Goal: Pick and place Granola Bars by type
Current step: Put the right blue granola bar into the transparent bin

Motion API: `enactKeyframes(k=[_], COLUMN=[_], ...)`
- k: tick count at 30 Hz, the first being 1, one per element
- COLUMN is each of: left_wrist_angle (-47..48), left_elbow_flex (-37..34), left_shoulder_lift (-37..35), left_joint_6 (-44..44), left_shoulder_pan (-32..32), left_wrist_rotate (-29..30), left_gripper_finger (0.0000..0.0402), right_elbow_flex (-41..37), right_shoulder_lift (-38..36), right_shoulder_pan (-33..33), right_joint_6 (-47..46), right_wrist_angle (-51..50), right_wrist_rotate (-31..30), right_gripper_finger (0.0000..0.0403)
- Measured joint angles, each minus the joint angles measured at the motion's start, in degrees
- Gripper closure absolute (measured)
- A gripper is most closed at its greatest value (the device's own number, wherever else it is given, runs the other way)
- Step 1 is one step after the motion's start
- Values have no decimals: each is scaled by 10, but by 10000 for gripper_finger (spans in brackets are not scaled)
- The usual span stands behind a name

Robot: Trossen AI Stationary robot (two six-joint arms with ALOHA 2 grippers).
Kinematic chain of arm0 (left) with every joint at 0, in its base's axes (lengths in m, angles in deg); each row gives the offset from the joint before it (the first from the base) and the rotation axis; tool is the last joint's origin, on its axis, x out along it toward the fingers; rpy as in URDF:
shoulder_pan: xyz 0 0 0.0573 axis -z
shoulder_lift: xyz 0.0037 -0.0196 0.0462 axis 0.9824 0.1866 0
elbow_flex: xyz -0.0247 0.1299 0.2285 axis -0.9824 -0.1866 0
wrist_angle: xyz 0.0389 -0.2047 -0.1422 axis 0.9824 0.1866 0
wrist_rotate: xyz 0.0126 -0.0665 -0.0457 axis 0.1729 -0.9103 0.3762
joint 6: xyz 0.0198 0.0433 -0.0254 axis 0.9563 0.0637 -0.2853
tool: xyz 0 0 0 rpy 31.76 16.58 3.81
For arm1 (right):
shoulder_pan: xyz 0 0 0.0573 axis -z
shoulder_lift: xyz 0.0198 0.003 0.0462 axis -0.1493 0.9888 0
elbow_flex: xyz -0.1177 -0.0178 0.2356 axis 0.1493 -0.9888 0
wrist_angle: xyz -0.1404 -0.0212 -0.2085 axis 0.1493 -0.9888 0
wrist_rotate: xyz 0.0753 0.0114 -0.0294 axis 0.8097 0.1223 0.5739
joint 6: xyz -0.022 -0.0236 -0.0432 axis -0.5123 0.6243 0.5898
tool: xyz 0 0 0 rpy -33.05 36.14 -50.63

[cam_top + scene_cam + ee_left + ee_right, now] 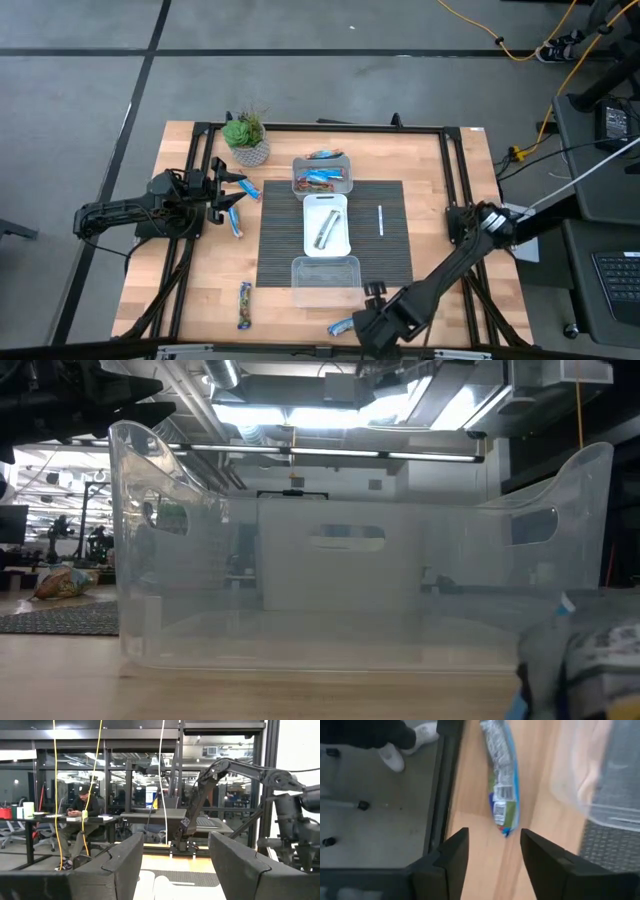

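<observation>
Right gripper (490,857): jaws parted, holding nothing; poised over a blue granola bar (501,780) at the table's near edge, beside the empty clear tub (325,280)
Left gripper (222,190): jaws wide, empty; at the far left near two bars (237,222)
Sorted bars: far tub (322,176); white tray (326,228)

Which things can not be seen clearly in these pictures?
- Bar types in the far tub: too small, high view.
- Bar near the right gripper: cut off by the edge, blurred, right wrist view.
- Table behind the near tub: it fills the low view.
- Left gripper: bars near it out of its wrist view.
</observation>
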Motion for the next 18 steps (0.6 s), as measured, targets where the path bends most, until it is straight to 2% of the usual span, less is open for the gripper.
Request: enactKeyframes(k=[11, 18], left_wrist_angle=[0, 0], left_elbow_flex=[0, 0], left_shoulder_lift=[0, 0], left_joint_6=[0, 0], left_shoulder_pan=[0, 0], left_wrist_rotate=[0, 0], left_gripper_finger=[184, 183], right_elbow_flex=[-33, -75], right_shoulder_lift=[6, 6], right_shoulder_pan=[-5, -4], right_joint_6=[6, 14], right_wrist_angle=[60, 67], right_wrist_rotate=[-17, -24], right_gripper_finger=[128, 114])
